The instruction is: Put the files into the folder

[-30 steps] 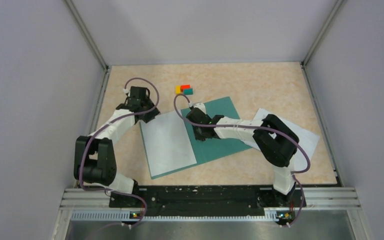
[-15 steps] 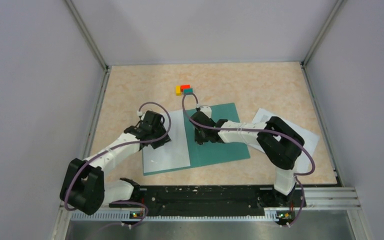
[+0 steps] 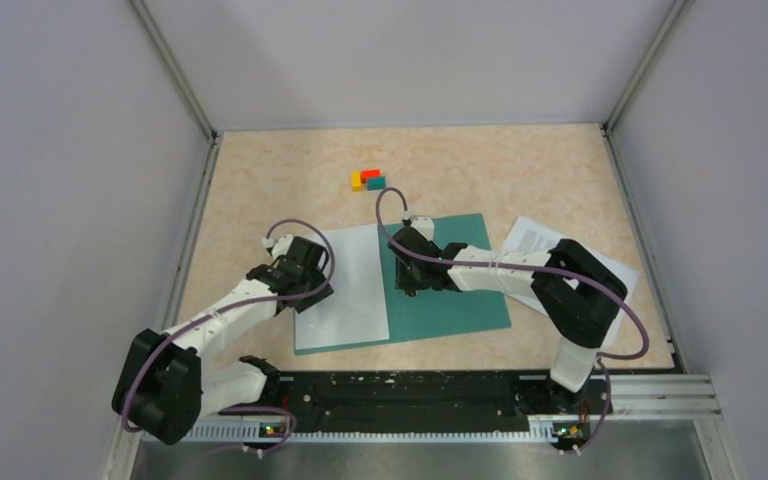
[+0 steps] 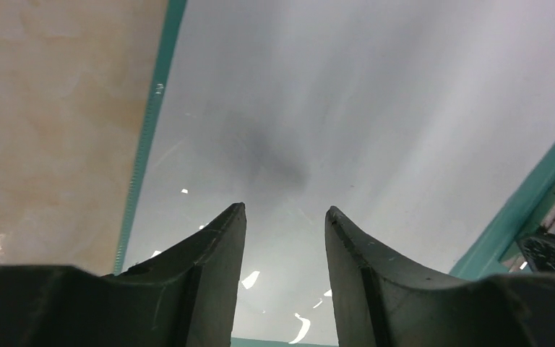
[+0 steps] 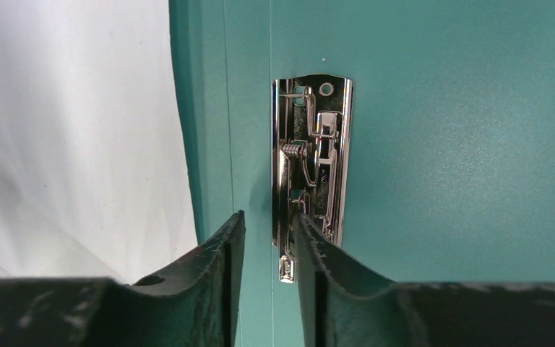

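Seen from above, the open folder (image 3: 455, 300) lies mid-table, with the files (image 3: 532, 238) just right of it, partly under the right arm (image 3: 505, 266); we judge them light, limp and best pinched at an edge. Left wrist: the left gripper (image 4: 285, 210), slightly spread and empty, is over a glossy pale sheet (image 4: 332, 87). Right wrist: the right gripper (image 5: 267, 215), narrowly parted, is at the folder's metal clip (image 5: 311, 159).
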`<move>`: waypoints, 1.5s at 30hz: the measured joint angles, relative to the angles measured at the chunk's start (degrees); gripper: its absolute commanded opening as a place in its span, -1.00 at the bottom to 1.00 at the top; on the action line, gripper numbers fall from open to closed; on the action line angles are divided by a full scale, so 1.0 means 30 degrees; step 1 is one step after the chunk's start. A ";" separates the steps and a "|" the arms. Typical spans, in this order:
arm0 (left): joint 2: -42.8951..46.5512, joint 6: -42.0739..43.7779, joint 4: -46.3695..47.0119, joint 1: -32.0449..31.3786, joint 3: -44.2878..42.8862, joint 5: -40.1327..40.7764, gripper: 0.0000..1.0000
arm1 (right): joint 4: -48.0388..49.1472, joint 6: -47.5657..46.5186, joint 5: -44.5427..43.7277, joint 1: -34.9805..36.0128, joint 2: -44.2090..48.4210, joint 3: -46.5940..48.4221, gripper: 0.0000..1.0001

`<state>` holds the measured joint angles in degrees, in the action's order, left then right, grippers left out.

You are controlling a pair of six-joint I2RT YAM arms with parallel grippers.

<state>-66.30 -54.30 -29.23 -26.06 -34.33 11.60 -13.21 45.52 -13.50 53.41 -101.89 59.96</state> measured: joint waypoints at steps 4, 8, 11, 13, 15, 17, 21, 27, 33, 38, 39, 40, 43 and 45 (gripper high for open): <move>-0.0044 -0.0546 -0.0532 -0.0080 0.0291 0.1144 -0.01 | -0.0481 -0.0415 -0.0313 0.0000 0.0678 0.0015 -0.32; -0.0546 -0.0903 -0.0736 -0.0189 0.0291 0.2011 -0.02 | -0.0925 -0.0984 -0.0874 0.0007 0.1166 0.0051 -0.47; -0.0831 -0.1056 -0.0823 -0.0299 0.0299 0.2412 -0.03 | -0.1239 -0.1282 -0.0969 0.0007 0.1188 0.0051 -0.55; -0.0889 -0.1151 -0.0831 -0.0328 0.0299 0.2608 -0.03 | -0.1428 -0.1450 -0.0933 0.0007 0.1188 0.0044 -0.59; -0.0947 -0.1239 -0.0831 -0.0335 0.0299 0.2747 -0.03 | -0.1479 -0.1610 -0.0882 0.0029 0.1188 0.0044 -0.61; -0.1005 -0.1348 -0.0831 -0.0335 0.0299 0.2871 -0.03 | -0.1479 -0.1705 -0.0823 0.0080 0.1188 0.0044 -0.62; -0.1231 -0.1406 -0.0831 -0.0335 0.0299 0.2958 -0.04 | -0.1479 -0.1843 -0.0692 0.0364 0.1158 0.0044 -0.69; -0.1355 -0.1450 -0.0831 -0.0335 0.0299 0.2965 -0.04 | -0.1588 -0.1851 -0.0612 0.0816 0.0809 0.0044 -0.72; -0.1413 -0.1457 -0.0823 -0.0335 0.0299 0.2980 -0.04 | -0.2091 -0.1843 -0.0707 0.0925 0.0656 0.0044 -0.72; -0.1464 -0.1523 -0.0794 -0.0335 0.0291 0.3031 -0.04 | -0.2157 -0.1851 -0.0860 0.1035 0.0641 0.0044 -0.72; -0.1464 -0.1515 -0.0794 -0.0335 0.0291 0.3031 -0.04 | -0.2157 -0.1851 -0.0860 0.1042 0.0627 0.0044 -0.73; -0.1472 -0.1523 -0.0794 -0.0335 0.0291 0.3031 -0.04 | -0.2149 -0.1843 -0.0867 0.1056 0.0612 0.0044 -0.76; -0.1494 -0.1523 -0.0794 -0.0342 0.0291 0.3075 -0.04 | -0.2076 -0.1829 -0.0933 0.1115 0.0532 0.0044 -0.84; -0.1501 -0.1523 -0.0794 -0.0350 0.0291 0.3111 -0.04 | -0.2084 -0.1836 -0.1049 0.1166 0.0532 0.0044 -0.88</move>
<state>-70.81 -58.87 -31.62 -27.11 -33.45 20.93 -19.46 40.01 -16.64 56.90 -100.29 60.10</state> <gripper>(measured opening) 0.481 0.090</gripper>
